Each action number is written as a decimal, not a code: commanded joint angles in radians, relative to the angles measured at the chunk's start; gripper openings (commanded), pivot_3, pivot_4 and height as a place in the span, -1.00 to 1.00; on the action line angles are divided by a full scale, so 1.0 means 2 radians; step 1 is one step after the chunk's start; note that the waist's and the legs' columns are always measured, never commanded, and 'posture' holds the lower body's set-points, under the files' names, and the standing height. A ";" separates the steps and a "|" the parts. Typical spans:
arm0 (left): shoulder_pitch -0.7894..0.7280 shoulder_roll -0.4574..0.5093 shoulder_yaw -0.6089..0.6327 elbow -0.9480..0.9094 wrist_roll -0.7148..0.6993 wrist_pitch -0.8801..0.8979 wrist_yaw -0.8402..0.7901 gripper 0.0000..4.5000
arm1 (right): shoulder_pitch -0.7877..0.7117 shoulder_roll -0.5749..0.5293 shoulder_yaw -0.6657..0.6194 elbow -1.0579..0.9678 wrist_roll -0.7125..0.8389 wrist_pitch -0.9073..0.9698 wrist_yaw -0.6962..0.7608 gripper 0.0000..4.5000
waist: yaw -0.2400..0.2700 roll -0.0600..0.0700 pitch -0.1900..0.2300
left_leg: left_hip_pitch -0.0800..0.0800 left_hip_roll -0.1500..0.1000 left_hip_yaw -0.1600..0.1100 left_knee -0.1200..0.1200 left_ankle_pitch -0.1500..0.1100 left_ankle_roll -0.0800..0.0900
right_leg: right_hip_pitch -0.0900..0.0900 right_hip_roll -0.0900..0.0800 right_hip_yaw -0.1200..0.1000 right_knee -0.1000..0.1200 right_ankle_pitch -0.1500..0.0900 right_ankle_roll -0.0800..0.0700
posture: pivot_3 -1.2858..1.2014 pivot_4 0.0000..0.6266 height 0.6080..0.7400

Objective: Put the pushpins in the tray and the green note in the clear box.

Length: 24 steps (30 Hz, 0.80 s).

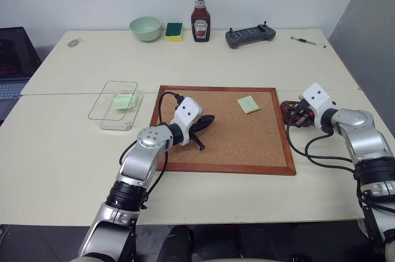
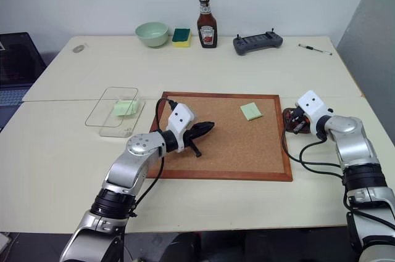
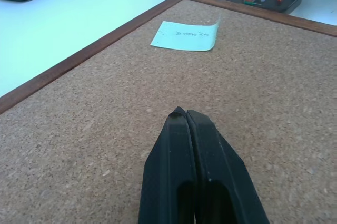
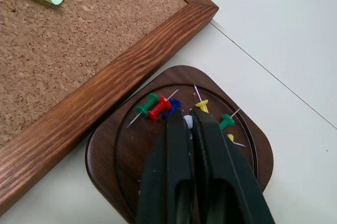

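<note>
A pale green note [image 1: 249, 104] lies on the corkboard [image 1: 234, 145], toward its far right corner. A second pale green paper [image 1: 124, 101] lies inside the clear box [image 1: 117, 121], left of the board. The small dark brown tray [image 4: 105, 150] sits just off the board's right edge. It holds several pushpins, among them a red one [image 4: 160, 107]. My right gripper [image 4: 188, 117] hangs low over the tray, its tips closed on a pale pushpin head. My left gripper [image 3: 181, 112] hovers shut and empty over the board's left half, pointing toward the note.
Along the table's far edge stand a pale green bowl [image 1: 145, 28], a green-and-yellow sponge [image 1: 174, 31], a ketchup bottle [image 1: 200, 20], a dark controller [image 1: 249, 35] and a pen [image 1: 308, 42]. A laptop [image 1: 15, 58] sits at the far left.
</note>
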<state>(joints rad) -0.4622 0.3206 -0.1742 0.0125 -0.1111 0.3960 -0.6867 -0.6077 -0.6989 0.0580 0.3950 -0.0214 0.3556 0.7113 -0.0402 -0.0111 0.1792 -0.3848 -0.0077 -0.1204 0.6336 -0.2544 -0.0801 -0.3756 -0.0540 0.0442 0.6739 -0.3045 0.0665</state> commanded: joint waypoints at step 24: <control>0.003 -0.001 0.001 -0.016 -0.006 0.002 0.002 -1.00 | 0.028 -0.057 -0.040 -0.136 0.041 0.055 0.049 0.97 | 0.001 0.000 0.000 | 0.000 0.000 0.000 0.000 0.000 0.000 | 0.000 0.000 0.000 0.000 0.000 0.000 | 0.03 -0.52 1.00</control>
<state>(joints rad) -0.4534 0.3164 -0.1748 0.0120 -0.1115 0.4087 -0.6805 -0.5537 -0.7932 0.0003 0.1872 0.0321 0.4898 0.7707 -0.0385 -0.0118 0.1797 -0.3847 -0.0076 -0.1202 0.6336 -0.2544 -0.0800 -0.3754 -0.0539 0.0442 0.6739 -0.3045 0.0666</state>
